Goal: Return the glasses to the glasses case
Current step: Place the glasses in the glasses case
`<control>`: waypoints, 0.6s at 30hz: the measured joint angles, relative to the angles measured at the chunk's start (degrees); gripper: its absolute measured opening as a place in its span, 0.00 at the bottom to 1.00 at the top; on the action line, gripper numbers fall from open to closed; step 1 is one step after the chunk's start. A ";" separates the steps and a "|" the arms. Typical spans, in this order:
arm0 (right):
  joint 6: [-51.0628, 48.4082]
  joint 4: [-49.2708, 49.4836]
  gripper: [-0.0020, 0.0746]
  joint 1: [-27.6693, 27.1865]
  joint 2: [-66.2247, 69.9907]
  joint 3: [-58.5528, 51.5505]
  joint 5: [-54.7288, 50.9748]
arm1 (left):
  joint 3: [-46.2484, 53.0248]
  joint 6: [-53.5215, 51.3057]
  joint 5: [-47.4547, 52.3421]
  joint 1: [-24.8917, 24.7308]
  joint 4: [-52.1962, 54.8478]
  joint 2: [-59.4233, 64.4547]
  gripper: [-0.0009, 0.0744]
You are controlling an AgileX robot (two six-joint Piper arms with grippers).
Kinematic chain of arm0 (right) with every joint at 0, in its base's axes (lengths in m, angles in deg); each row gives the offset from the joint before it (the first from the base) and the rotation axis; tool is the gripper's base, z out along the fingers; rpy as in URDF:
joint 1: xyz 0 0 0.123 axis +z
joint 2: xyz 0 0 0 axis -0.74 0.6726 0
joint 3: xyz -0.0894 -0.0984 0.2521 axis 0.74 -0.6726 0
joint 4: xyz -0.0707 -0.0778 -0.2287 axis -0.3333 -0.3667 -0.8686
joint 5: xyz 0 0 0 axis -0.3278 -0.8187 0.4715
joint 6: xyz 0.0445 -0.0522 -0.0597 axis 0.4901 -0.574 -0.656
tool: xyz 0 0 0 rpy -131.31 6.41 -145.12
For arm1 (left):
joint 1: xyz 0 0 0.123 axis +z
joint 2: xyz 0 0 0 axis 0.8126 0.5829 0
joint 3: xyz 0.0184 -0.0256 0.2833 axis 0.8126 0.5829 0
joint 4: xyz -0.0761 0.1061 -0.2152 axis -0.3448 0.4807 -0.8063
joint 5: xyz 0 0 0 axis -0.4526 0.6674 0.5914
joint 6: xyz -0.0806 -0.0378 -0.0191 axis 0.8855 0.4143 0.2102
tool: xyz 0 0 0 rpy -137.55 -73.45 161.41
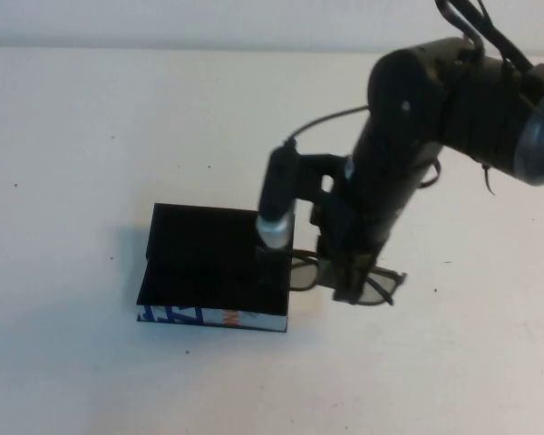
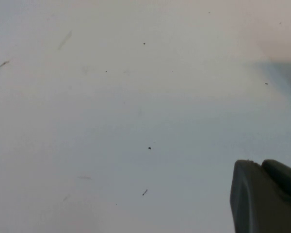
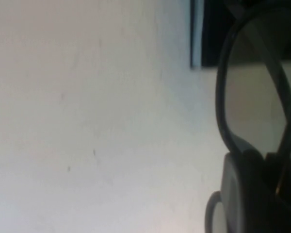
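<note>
three views cover the scene. high view: the right hand (image 1: 349, 288) hangs just beside the glasses case (image 1: 213, 263), at its right edge, pinching the glasses (image 1: 376, 288). one lens projects to the right of the hand; the other reaches toward the case. the case lies flat on the white surface (image 1: 72, 136), its black top facing up, its printed front facing the high camera. the right arm's wrist camera (image 1: 276, 204) overlaps the case's right corner and blocks it. right wrist view: a lens rim (image 3: 233, 97) sits close above one finger (image 3: 242, 194), with a case edge (image 3: 196, 34) behind. left wrist view: the left hand (image 2: 264, 194) appears only as a dark corner over bare surface; its state cannot be told.
</note>
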 joint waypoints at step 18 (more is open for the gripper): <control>3.89 -0.13 0.08 9.76 21.45 27.27 -0.55 | 0.00 0.00 0.00 0.00 0.00 0.00 0.01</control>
